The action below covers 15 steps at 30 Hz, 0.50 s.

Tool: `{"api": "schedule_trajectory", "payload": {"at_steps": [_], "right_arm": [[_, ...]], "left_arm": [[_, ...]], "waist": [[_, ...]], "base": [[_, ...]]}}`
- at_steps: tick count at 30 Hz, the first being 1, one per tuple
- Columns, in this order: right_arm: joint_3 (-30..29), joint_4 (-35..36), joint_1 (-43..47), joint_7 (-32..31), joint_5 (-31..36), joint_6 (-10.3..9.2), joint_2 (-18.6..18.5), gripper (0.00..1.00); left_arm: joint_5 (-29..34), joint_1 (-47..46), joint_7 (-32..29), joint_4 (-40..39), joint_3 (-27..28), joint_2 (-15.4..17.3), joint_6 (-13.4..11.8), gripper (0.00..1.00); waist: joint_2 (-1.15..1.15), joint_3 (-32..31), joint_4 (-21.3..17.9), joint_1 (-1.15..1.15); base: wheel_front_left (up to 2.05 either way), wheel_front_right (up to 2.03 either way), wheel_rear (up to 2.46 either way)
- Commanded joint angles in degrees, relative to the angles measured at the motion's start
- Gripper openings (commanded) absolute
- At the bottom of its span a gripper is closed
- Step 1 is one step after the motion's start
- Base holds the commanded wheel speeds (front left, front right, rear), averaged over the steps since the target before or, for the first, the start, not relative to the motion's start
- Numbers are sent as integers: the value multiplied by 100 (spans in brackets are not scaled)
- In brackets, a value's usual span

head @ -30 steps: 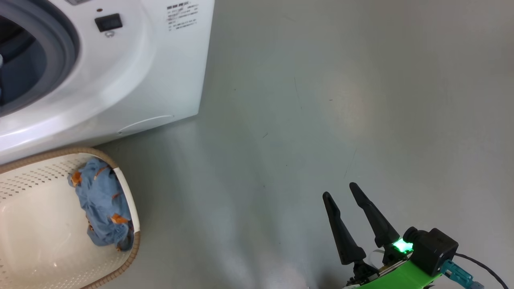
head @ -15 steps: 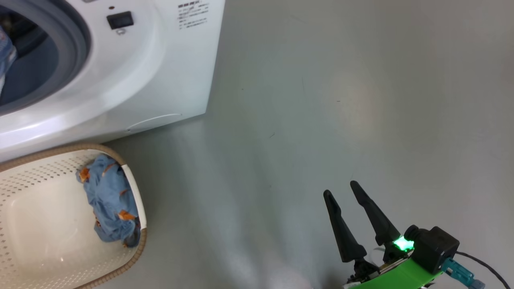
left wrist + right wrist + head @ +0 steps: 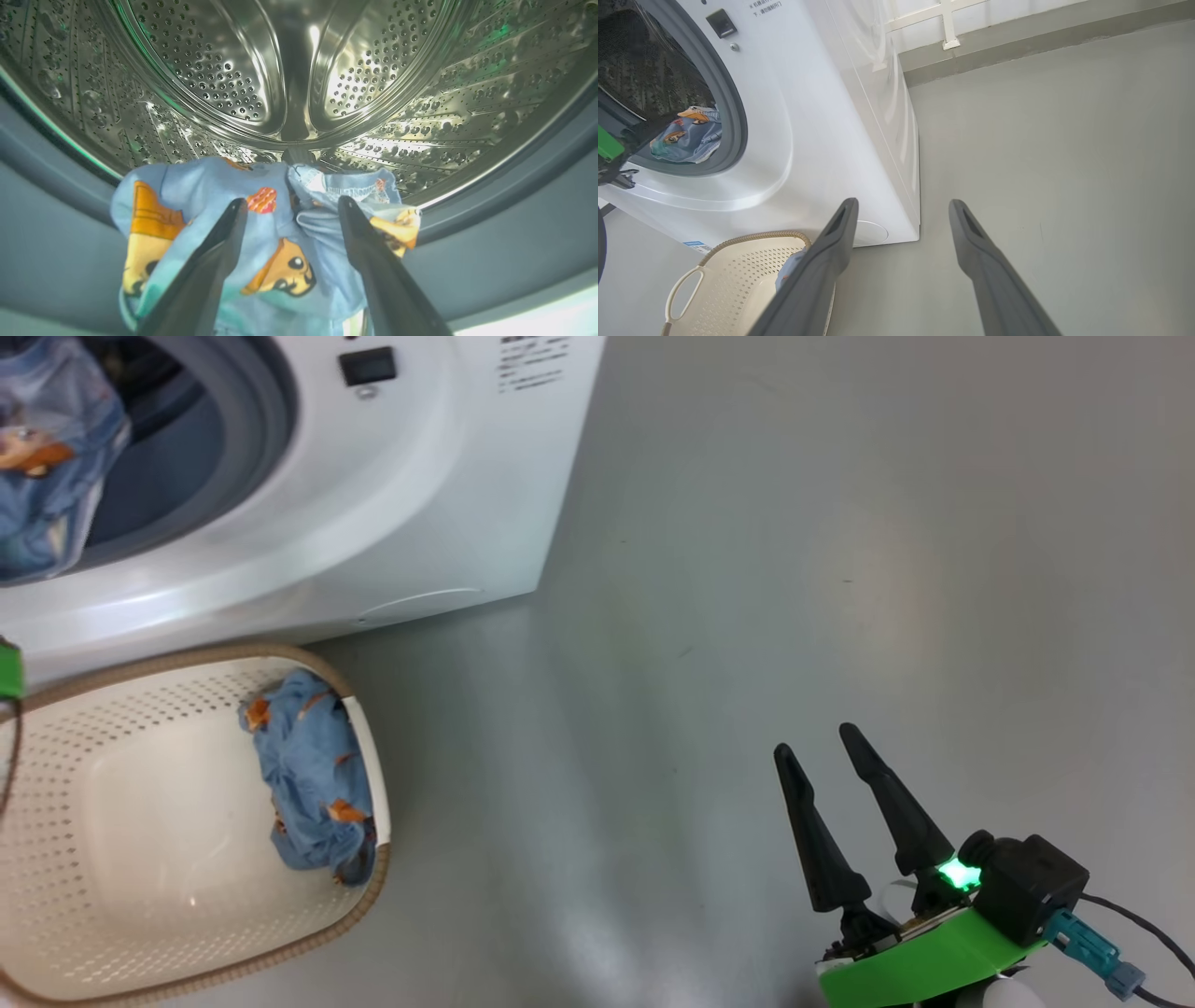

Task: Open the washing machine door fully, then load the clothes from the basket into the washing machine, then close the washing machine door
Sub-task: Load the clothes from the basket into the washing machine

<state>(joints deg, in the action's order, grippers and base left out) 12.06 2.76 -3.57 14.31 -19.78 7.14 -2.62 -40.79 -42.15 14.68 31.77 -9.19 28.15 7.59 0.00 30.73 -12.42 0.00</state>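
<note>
Cloth sits farthest left: one blue garment [image 3: 187,186] lies in the mouth of the washing machine [image 3: 420,504], with the left gripper [image 3: 293,201] spread wide over it, pinching nothing. Below, the second garment [image 3: 313,775] lies lengthwise along the right wall of the basket [image 3: 187,658]. Rightmost, the right gripper [image 3: 816,741] hangs spread over the floor [image 3: 840,523], well apart from it; the left arm looks nearer.
</note>
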Motion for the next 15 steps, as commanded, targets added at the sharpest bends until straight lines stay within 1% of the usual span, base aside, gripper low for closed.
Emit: {"api": "schedule_trajectory", "payload": {"at_steps": [1,11,12,15], "right_arm": [[81,105,-15,69,71,35,-26,100],[-59,56,-36,69,202,35,-26,100],[-59,56,-36,69,202,35,-26,100],[-94,42,-33,69,230,35,-26,100]], "left_arm": [[76,218,31,-271,253,232,-10,100],[379,1545,31,-1265,782,-61,-10,100],[379,1545,31,-1265,782,-61,-10,100],[409,2015,31,-1584,1014,-155,-10,100]], "waist": [[0,-6,118,0],[0,-60,328,0],[0,-60,328,0],[0,-93,366,0]], "base": [[0,0,0],[0,0,0],[0,0,0],[0,0,0]]}}
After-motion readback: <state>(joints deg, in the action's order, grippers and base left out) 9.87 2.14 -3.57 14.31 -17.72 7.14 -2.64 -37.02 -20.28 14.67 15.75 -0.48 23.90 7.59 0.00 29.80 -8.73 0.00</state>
